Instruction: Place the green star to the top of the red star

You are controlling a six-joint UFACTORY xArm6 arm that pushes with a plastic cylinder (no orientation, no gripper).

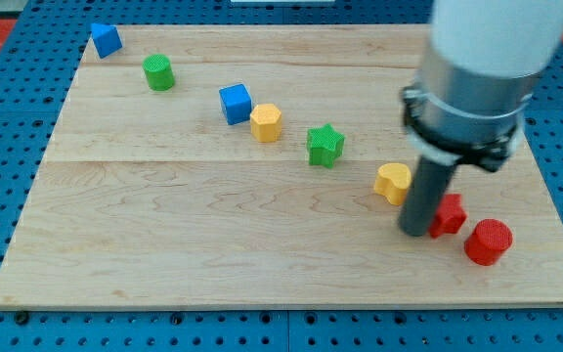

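The green star (325, 145) lies near the middle of the wooden board (213, 225). The red star (449, 214) lies at the view's lower right, partly hidden behind my rod. My tip (415, 232) rests on the board right against the red star's left side, below and to the right of the green star. The green star is up and to the left of the red star, well apart from it.
A yellow heart-like block (394, 182) sits just left of the rod. A red cylinder (488, 242) lies right of the red star. A yellow hexagon (266, 122), a blue cube (235, 103), a green cylinder (158, 72) and another blue block (106, 40) run toward the upper left.
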